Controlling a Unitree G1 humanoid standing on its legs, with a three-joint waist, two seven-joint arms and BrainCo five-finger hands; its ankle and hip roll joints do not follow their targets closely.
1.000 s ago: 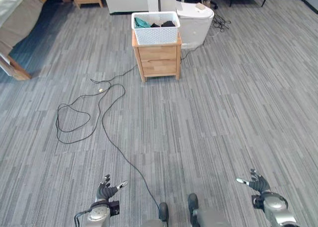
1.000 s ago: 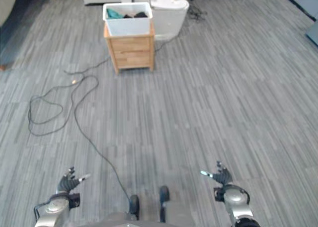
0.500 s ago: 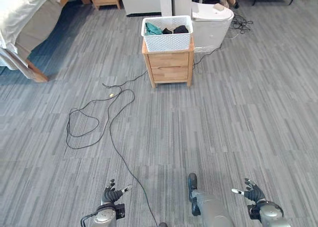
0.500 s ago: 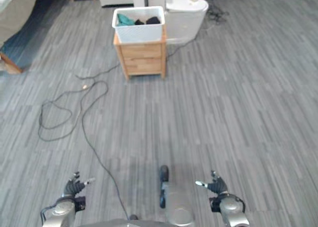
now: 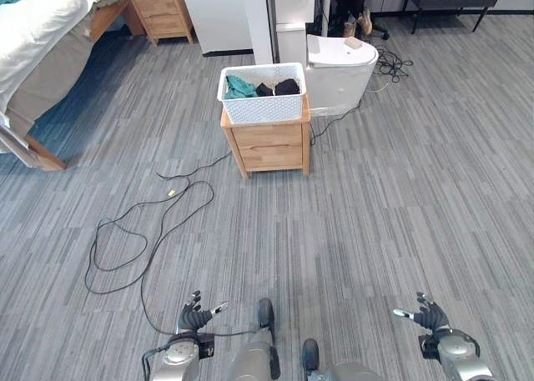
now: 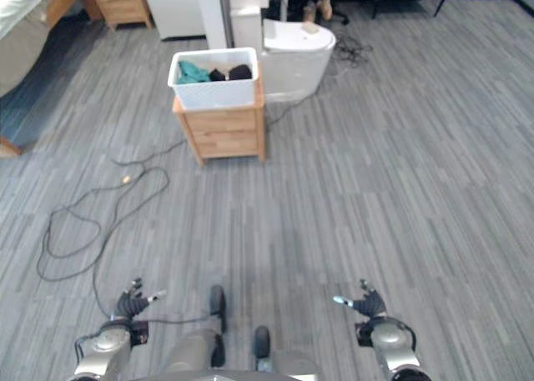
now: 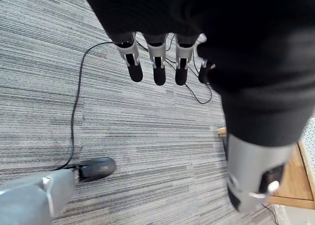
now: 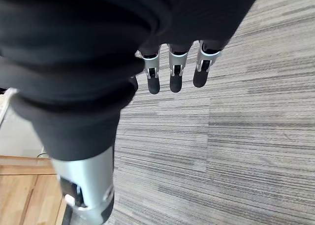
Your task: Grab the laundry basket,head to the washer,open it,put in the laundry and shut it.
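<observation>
A white laundry basket (image 5: 262, 103) holding teal and dark clothes sits on a small wooden nightstand (image 5: 269, 147) far ahead of me. Right behind it stands a white toilet. My left hand (image 5: 195, 316) hangs low at the near left, fingers straight and holding nothing. My right hand (image 5: 428, 314) hangs low at the near right, also open and empty. Both are far from the basket. In the left wrist view my fingers (image 7: 156, 62) point over the carpet; in the right wrist view the fingers (image 8: 174, 70) do the same.
A black cable (image 5: 142, 231) loops across the grey carpet at the left, between me and the nightstand. A bed (image 5: 37, 39) stands at the far left with another nightstand (image 5: 163, 10) beside it. A person's feet (image 5: 357, 22) show behind the toilet.
The camera has shifted: the basket, nightstand and toilet now sit a little left and lower in view, and more of the room behind shows. Both hands stay low and open.
</observation>
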